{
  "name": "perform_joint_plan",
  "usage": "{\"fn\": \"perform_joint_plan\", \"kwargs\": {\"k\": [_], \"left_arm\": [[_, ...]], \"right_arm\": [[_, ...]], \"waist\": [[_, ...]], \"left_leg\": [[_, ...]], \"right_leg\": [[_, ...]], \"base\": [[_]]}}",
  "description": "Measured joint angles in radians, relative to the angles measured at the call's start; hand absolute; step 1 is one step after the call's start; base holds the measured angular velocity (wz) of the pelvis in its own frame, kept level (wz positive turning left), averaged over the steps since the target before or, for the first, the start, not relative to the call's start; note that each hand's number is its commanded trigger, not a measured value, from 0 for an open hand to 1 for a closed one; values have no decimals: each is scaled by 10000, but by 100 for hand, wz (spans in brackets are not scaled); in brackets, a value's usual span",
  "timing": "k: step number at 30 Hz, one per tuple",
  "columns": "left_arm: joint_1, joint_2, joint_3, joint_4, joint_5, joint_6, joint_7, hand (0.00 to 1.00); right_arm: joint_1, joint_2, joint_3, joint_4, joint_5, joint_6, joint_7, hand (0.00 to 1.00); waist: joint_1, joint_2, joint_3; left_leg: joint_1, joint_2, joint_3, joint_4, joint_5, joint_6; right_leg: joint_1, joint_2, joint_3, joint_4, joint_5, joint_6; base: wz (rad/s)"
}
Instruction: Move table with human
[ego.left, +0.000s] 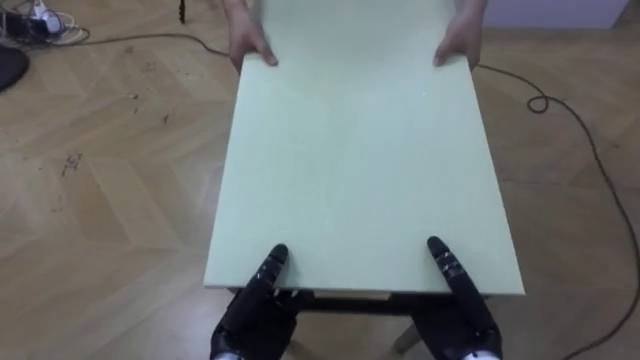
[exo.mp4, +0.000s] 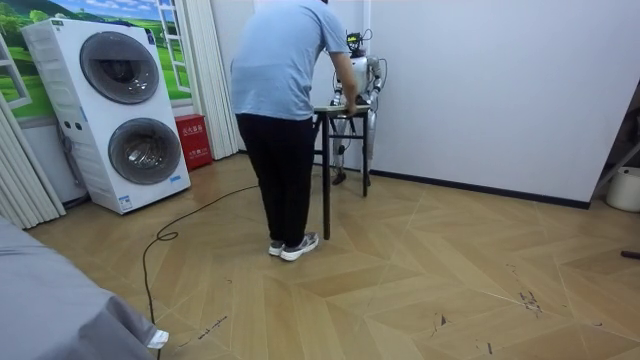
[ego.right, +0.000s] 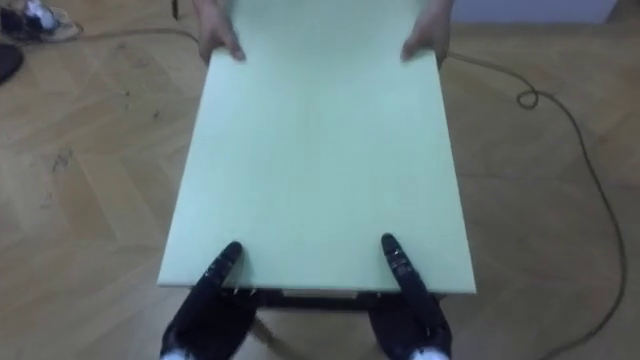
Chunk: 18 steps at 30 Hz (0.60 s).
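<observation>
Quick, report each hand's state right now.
Left hand: at the near edge of the pale green rectangular tabletop; closed on it.
Right hand: at the same edge; closed on it.

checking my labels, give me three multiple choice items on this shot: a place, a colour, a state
1. The person's hands hold the table at: A) its long sides' middles B) its far corners C) its legs
2. The table top is: A) red B) dark brown C) pale green
3. The person is: A) standing, bent forward B) sitting C) kneeling
Answers: A, both hands sit on the long sides; C, the top looks pale green; A, the room view shows them upright, leaning in.
</observation>
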<state>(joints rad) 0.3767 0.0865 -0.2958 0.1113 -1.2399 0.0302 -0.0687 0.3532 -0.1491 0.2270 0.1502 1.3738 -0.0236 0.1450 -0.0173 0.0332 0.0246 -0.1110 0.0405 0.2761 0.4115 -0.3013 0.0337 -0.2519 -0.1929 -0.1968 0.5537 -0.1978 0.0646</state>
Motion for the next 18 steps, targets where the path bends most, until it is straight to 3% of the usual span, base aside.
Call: {"fn": "perform_joint_plan", "kwargs": {"k": [2, 5, 7, 18], "left_arm": [[18, 46, 36, 1, 1, -67, -36, 100], [48, 121, 111, 1, -2, -97, -209, 100], [79, 121, 155, -5, -2, -97, -256, 100], [106, 79, 195, -153, 256, -256, -373, 100]], "right_arm": [[-73, -17, 218, -10, 24, -157, -31, 100], [-65, 20, 285, -18, 64, -199, -41, 100], [-66, 49, 290, -33, 35, -199, -41, 100], [-9, 61, 370, -116, 157, -327, 128, 100]], "waist": [[273, -45, -9], [269, -150, -52], [272, -152, -53], [367, -284, -36]], "left_leg": [[-42, 27, -40, -344, 223, -42], [3, 100, -103, -831, 591, -81], [-5, 177, -105, -899, 632, -102], [255, 178, -465, -1286, 725, -165]], "right_leg": [[276, 406, -46, -1168, 328, -201], [514, 674, -120, -2102, 781, -256], [652, 811, -165, -2500, 978, -276], [1165, 938, -545, -3199, 1110, -268]], "base": [[-37], [2], [-2], [6]]}}
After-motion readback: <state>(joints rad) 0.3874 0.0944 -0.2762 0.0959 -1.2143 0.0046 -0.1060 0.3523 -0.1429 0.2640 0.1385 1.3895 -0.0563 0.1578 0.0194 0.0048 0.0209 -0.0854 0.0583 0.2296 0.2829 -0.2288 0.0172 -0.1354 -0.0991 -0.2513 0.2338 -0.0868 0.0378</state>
